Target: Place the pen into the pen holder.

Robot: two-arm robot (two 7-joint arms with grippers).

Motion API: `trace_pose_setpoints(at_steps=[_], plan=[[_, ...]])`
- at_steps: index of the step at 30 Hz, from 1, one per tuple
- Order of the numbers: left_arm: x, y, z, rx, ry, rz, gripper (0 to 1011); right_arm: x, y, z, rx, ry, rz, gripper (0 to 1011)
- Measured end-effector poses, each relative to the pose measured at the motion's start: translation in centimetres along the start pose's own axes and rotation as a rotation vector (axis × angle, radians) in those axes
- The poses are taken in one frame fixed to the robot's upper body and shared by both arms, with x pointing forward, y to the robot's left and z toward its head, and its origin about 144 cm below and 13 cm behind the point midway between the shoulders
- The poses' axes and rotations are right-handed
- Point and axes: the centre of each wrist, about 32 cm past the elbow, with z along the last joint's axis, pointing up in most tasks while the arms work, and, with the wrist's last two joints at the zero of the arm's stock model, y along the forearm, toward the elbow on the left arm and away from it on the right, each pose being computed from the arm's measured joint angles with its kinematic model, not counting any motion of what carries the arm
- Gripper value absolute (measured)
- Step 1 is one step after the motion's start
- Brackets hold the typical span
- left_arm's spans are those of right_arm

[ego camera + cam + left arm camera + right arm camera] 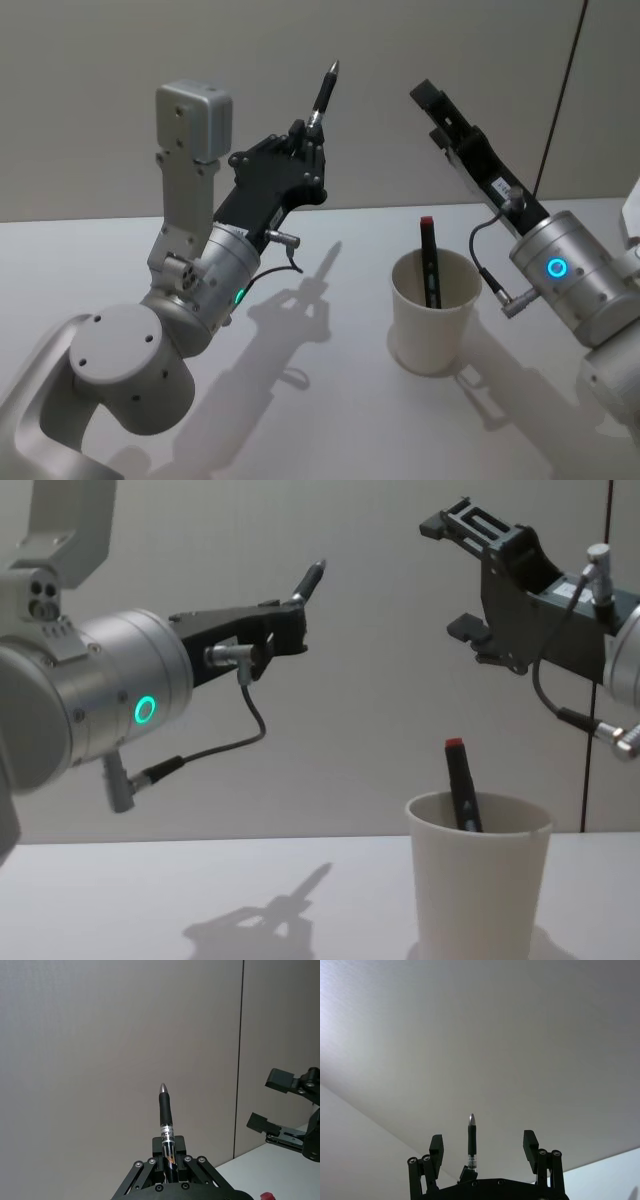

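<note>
Left pincer (310, 135) grips the pen (325, 92), upper centre.
Right pincer (432, 112) gapes empty, upper right; the pen holder (425, 335) stands lower right on the table (330, 400), a red-capped marker (430, 262) inside.

Bright overhead light from robot's left; hard dark shadows stretch rightward across white table (340, 430).

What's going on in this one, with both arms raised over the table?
The left gripper is shut on a dark pen, holding it in the air, tip up, to the left of the pen holder. That white cup stands on the table with a red-topped pen already inside. The right gripper hangs open up above the cup, holding nothing.
</note>
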Motion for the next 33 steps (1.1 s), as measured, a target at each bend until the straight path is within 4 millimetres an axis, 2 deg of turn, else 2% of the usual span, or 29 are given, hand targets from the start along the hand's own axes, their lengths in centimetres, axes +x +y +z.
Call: trace_pose_setpoints(at_steps=[13, 23, 33], plan=[[0.0, 0.1, 0.9, -0.019, -0.048, -0.074, 141, -1.8, -0.1, 1.4, -0.064, 0.128, -0.067, 1001], [0.0, 0.1, 1.2, -0.027, -0.062, -0.099, 141, -4.0, 1.1, 2.8, -0.117, 0.219, -0.049, 1001], [0.0, 0.2, 1.3, -0.031, -0.068, -0.112, 141, -5.3, 2.1, 3.3, -0.143, 0.235, -0.020, 1001]])
